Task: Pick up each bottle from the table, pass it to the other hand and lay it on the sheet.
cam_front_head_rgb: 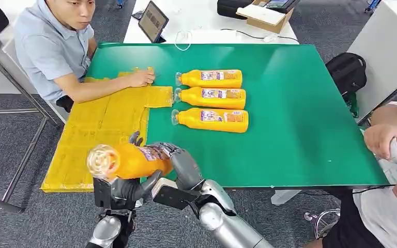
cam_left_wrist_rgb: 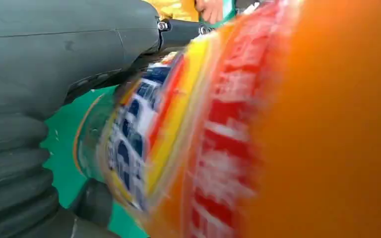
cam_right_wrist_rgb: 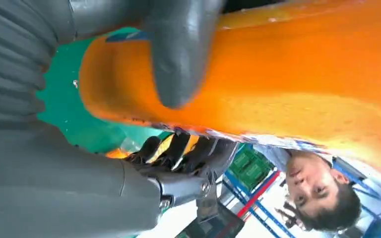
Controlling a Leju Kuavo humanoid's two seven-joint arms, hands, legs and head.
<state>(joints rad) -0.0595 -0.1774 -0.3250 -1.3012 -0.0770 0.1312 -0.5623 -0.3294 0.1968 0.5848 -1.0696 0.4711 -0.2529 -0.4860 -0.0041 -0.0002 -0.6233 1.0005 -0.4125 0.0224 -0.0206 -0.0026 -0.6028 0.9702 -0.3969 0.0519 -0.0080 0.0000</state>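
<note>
- The orange plastic juice bottle with a printed label [cam_front_head_rgb: 129,160] sits at the lower left of the head view, lying sideways in the air over the table's near edge, its clear cap end blurred.
- The left hand [cam_front_head_rgb: 126,188] is open below it; the right hand [cam_front_head_rgb: 183,165] wraps its base end. Only the right holds it.
- In the left wrist view the bottle's label [cam_left_wrist_rgb: 178,139] is smeared by blur.
- Three more orange bottles [cam_front_head_rgb: 212,98] lie in a row mid-frame on the green table [cam_front_head_rgb: 300,119].
- The yellow sheet [cam_front_head_rgb: 98,129] covers the table's left part; a person's hand [cam_front_head_rgb: 139,77] rests on it.
- Grey carpet floor [cam_front_head_rgb: 10,155] surrounds; a second person is cut off at the right edge.
</note>
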